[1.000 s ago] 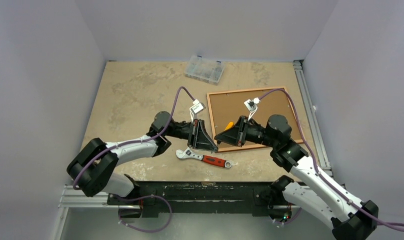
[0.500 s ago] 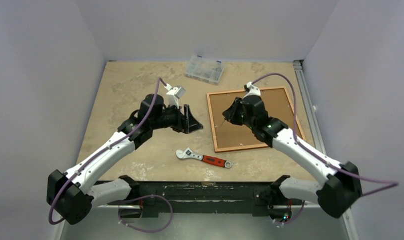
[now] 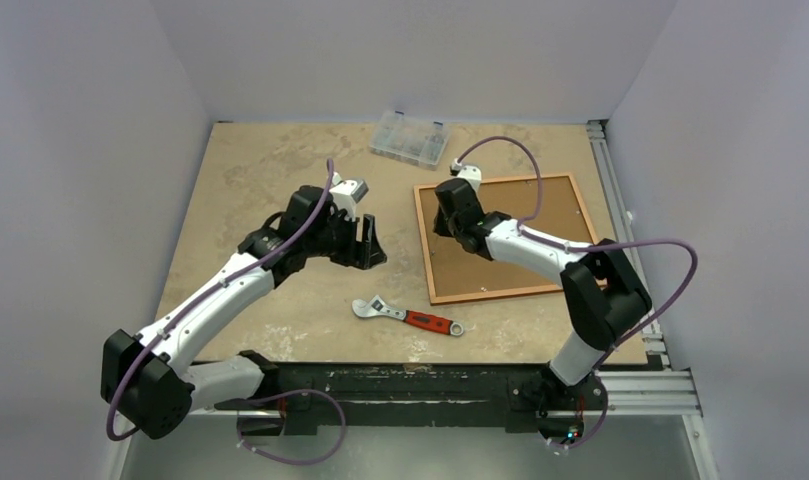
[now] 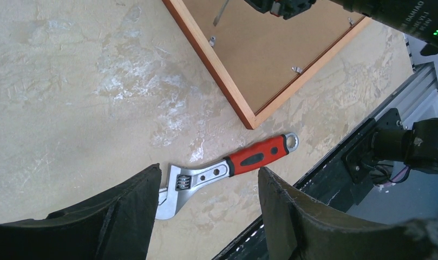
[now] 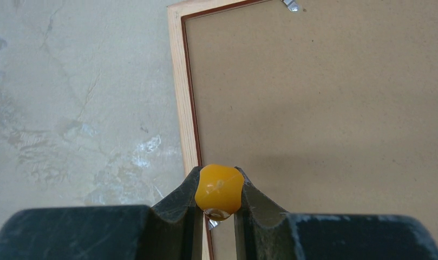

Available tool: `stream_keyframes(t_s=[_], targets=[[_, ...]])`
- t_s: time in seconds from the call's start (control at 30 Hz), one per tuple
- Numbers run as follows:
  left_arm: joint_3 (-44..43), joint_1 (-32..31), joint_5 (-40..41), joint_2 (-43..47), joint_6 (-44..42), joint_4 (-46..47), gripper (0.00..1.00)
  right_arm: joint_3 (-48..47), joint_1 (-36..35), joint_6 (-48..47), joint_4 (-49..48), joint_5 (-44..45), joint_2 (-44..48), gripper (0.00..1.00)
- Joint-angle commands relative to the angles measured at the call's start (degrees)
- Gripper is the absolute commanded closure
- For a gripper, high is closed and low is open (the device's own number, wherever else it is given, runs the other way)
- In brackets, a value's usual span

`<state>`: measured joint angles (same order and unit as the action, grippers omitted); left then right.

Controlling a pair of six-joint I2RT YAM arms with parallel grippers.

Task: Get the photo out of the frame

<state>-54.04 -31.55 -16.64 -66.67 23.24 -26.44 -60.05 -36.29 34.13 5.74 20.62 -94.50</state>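
Fingers first: left fingers point(image 4: 124, 211) spread wide, empty, above red-handled wrench point(image 4: 227, 165) on surface point(image 4: 59, 97). Opposite, right fingers point(image 5: 173, 208) closed on yellow tool handle point(image 5: 219, 188), over left rail of frame point(image 5: 177, 92). Frame face down, brown backing board point(image 5: 325, 108) up; photo out of sight. Readable on right arm point(image 4: 400, 11): "DAMIAO". A second ago: left fingers shut, right fingers at frame's near edge.

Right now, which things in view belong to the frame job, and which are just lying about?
Job: frame, face down; backing board; yellow-handled tool in right gripper.
Lying about: wrench; clear parts box.
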Motion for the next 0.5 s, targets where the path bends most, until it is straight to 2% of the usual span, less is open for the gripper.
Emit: stream_keyframes(t_s=[0.0,0.47], targets=[[-2.81,0.28,-0.05,0.38,-2.92,-0.68,0.36,-3.93,-0.3,-1.23,-4.05,3.06,-2.31,1.0],[-2.92,0.24,-1.88,-0.86,-1.82,0.74,0.36,-4.68,-2.3,-1.08,-1.63,2.01,-4.65,1.0]])
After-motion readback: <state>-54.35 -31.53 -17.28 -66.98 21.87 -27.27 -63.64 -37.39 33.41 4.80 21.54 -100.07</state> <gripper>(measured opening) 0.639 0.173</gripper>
